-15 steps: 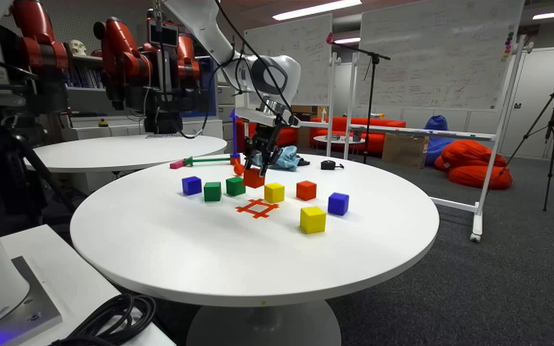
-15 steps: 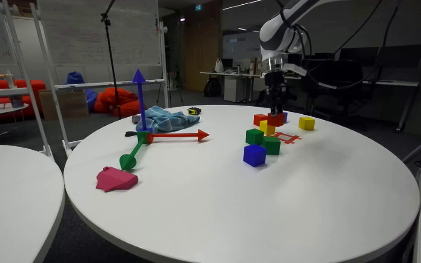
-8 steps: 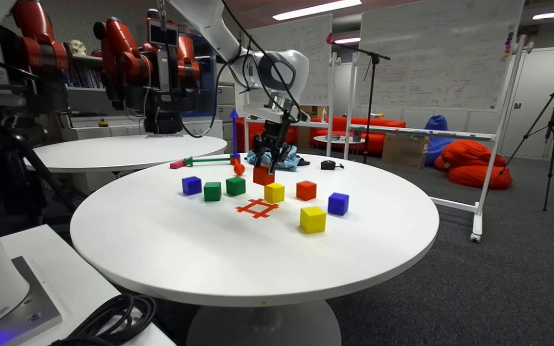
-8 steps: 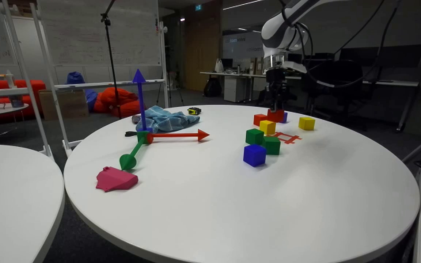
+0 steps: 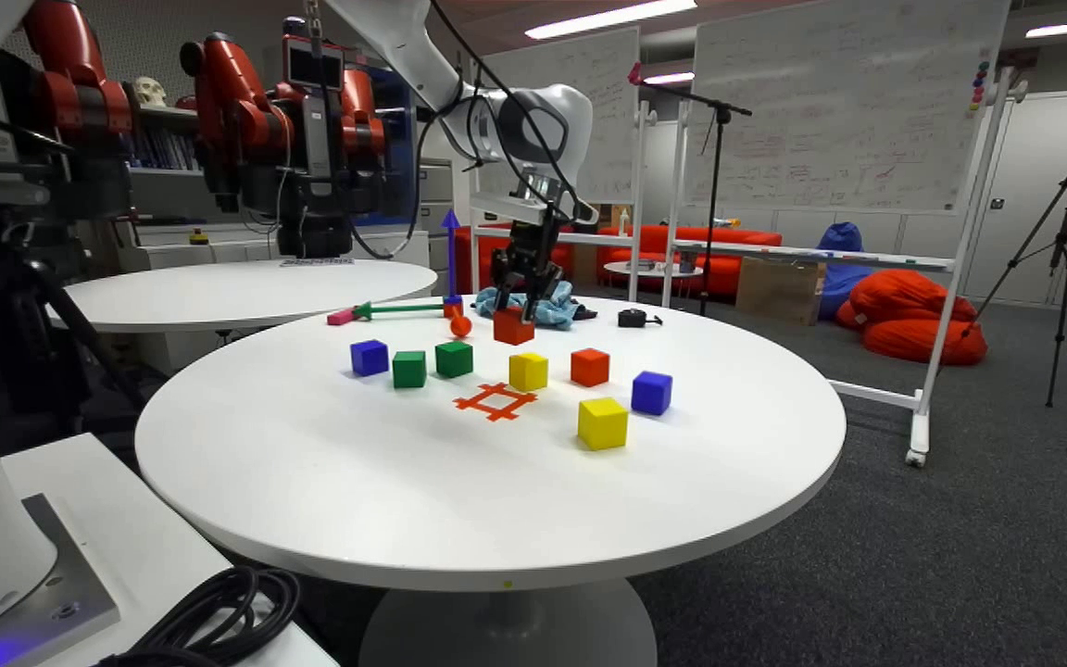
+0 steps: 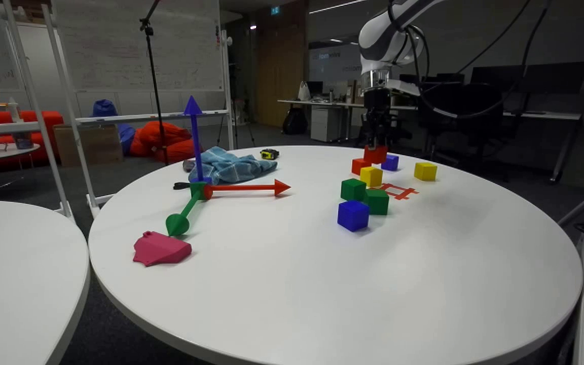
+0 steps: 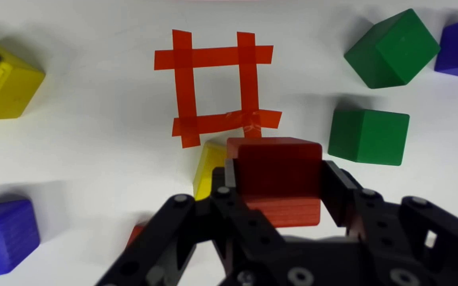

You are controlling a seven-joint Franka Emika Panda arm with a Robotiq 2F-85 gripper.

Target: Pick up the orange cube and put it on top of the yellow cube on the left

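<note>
Step in hand is judged to be the carry, near its end; the orange cube (image 5: 514,328) is off the desk (image 5: 487,509), pinched between the fingers (image 7: 336,186), which bear on opposite sides of it in the wrist view; it looks dark there, apparently in shade, and is taken to be the block named in the task. Placing is not yet done; the yellow cube (image 5: 528,372) judged to be meant is the left-hand of two in both exterior views; the held block hangs above and apart from it, nearly in line in both; a strip of yellow shows past one side of the block in the wrist view, so centring is unconfirmed.

Next move calls for a small sideways correction if needed; then a straight descent until the faces meet; then release and a vertical rise.

Room for moving: an orange-red cube (image 5: 589,368) stands near on one side, a green cube (image 5: 454,359) near on the other, neither touching the yellow; the flat tape outline (image 7: 184,85) lies just beside; a second yellow cube (image 5: 603,424) and the desk's edge are well apart; at stacking height the fingers should pass above these neighbours; low drift is the risk.
</note>
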